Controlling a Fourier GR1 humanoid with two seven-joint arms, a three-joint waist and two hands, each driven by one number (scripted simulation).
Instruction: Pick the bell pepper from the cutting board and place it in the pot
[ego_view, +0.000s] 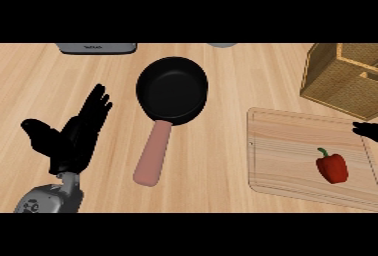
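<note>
Head view: red bell pepper (332, 168) lies on the pale wooden cutting board (288, 150), lower right, awaiting pickup; left robot hand (70, 137) rests released at left; black pink-handled pan (172, 90) sits centre; right robot hand (366, 130) barely shows, state unclear.

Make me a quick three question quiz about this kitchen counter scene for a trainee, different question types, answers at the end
1. True or false: the red bell pepper lies on the light wooden cutting board.
2. Which colour is the handle of the black round pan? A) blue B) pinkish C) green
3. Fill in: the robot's black left hand is open at the view's ____ side.

Key: 1 true. 2 B. 3 left. Only a bit of the right hand shows at the right edge; the woven wicker basket stands behind the board.
</note>
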